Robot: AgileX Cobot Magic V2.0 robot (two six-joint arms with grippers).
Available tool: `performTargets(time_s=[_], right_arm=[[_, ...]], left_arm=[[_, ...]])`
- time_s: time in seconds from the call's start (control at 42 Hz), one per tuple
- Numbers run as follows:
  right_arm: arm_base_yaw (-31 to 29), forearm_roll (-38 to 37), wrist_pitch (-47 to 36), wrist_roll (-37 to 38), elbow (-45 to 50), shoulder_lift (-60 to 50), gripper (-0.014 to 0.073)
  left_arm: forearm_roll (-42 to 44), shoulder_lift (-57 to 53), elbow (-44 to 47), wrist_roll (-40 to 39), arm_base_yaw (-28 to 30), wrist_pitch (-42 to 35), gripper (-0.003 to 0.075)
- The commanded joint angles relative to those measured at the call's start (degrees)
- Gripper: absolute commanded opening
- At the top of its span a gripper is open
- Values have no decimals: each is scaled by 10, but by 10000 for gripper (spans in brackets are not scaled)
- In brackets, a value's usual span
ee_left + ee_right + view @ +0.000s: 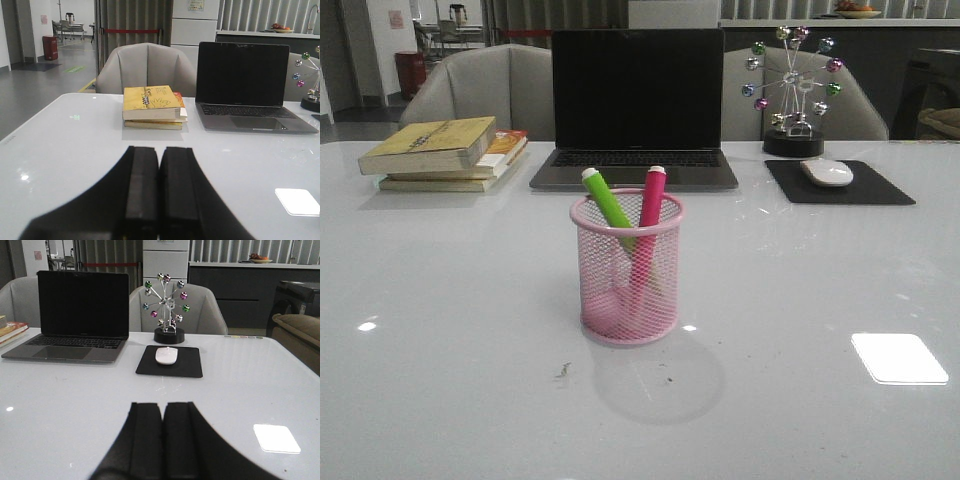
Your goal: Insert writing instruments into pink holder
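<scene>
Pink wire-mesh cylindrical holder [626, 268] at frame centre holds the lime-green marker [611, 207] and magenta marker [648, 222], long axes near upright, leaning apart. Left gripper [159, 187] and right gripper [163, 440] are closed, empty; neither appears nearer. Task looks complete.

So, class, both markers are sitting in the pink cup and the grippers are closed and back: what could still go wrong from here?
1. The green marker and pink marker lean on the rim and stick out above the pink holder; a passing arm could catch them and tip the light mesh cup.
2. It stands alone on the glossy table, so a nudge might slide it.
</scene>
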Motion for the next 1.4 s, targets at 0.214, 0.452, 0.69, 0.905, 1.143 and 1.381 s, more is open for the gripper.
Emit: performTargets(time_s=[0.214,0.452,0.69,0.905,1.143,1.381], right_arm=[[-4,2,-72,4,-7,-13,57],[-4,-1,-77,25,-7,-13,57],[-4,-24,-79,48,-7,-13,57],[-4,-28,-80,41,-7,-13,57],[-4,-33,-75,40,-7,-13,57],[-4,-33,-75,40,-7,-13,57]], left_arm=[[0,-11,0,-1,-4,-49,93],[0,-11,0,-1,-4,-49,93],[0,-11,0,-1,-4,-49,93],[0,-11,0,-1,-4,-49,93],[0,-11,0,-1,-4,-49,93],[0,-11,0,-1,-4,-49,93]])
